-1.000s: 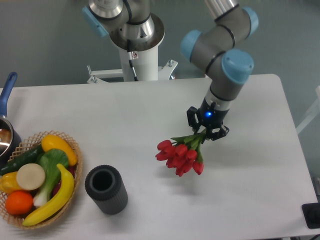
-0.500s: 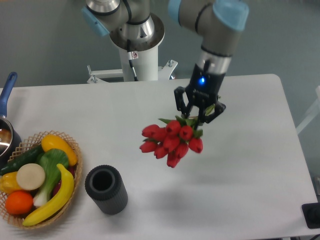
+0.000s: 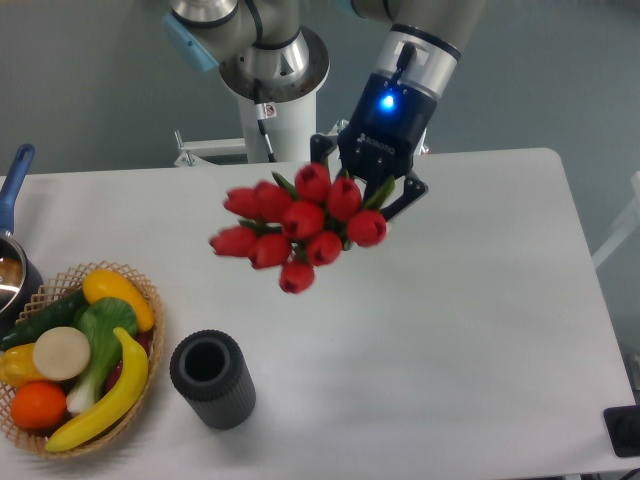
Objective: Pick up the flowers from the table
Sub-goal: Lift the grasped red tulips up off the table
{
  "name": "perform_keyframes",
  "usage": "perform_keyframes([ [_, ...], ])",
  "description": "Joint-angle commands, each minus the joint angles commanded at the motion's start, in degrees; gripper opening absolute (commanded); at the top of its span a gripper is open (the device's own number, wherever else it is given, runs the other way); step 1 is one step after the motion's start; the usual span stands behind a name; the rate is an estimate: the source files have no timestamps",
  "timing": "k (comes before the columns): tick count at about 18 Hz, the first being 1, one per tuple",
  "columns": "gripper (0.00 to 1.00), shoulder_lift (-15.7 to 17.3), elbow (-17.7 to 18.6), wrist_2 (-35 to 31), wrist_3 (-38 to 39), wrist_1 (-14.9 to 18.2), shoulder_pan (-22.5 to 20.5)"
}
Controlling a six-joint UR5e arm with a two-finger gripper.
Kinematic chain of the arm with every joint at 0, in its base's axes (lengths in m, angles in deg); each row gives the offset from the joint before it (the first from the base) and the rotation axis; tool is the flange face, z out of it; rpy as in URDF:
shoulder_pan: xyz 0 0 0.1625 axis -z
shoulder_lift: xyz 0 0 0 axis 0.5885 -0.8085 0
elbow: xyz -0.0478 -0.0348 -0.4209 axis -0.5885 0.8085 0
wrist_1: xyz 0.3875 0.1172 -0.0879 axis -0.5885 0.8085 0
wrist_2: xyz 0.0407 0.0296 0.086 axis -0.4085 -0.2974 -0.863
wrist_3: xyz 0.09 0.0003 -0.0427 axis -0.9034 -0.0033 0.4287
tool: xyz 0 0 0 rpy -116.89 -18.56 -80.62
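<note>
The flowers point(image 3: 295, 227), a bunch of red tulips with green stems, hang in the air well above the white table point(image 3: 480, 330), their heads pointing towards the camera and to the left. My gripper point(image 3: 372, 185) is shut on the stems at the bunch's upper right, with its dark fingers either side of the green leaves. The stems and the pale band are mostly hidden behind the blooms and the gripper.
A dark grey ribbed cylinder vase point(image 3: 212, 379) stands upright at the front left. A wicker basket point(image 3: 150, 300) of fruit and vegetables sits at the left edge, a blue-handled pot point(image 3: 12, 255) behind it. The robot's white base point(image 3: 270, 110) stands behind the table.
My gripper has lifted the flowers higher above the table and carried them up and to the left, towards the camera. The bunch now looks larger and sits higher in the view.
</note>
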Motion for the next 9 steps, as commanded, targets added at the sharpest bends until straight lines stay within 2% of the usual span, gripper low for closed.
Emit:
perform_keyframes([
  [9, 0.36, -0.26, 0.0, 3.78, 0.18, 0.0, -0.09],
])
